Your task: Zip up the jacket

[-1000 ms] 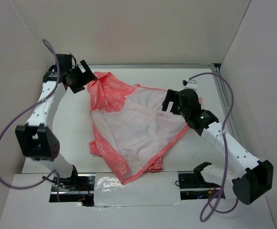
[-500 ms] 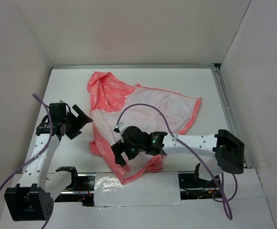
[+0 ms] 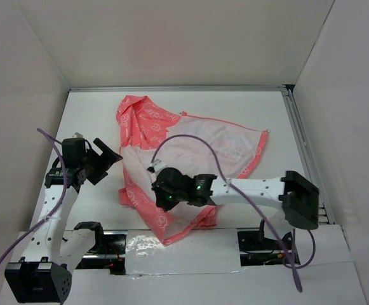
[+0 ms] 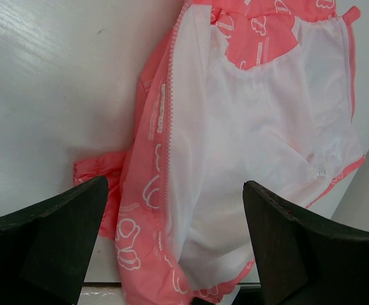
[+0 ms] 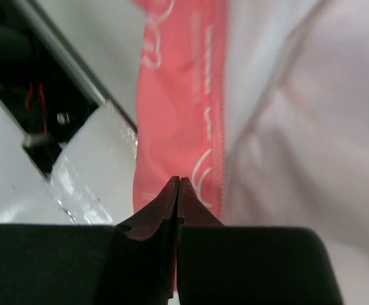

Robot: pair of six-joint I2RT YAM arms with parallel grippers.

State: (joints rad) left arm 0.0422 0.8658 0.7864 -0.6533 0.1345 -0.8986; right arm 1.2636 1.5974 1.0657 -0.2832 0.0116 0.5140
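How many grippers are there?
2. The left gripper is open, beside the jacket's left side. The right gripper is shut, over the jacket's near pink edge.

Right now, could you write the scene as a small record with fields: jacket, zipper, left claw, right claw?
jacket: spread open on the table, whitish lining up
zipper: undone, teeth along the coral front edge
left claw: open, left of the jacket in the top view, apart from it
right claw: shut, tips over the coral edge by the zipper teeth; unclear if it pinches cloth
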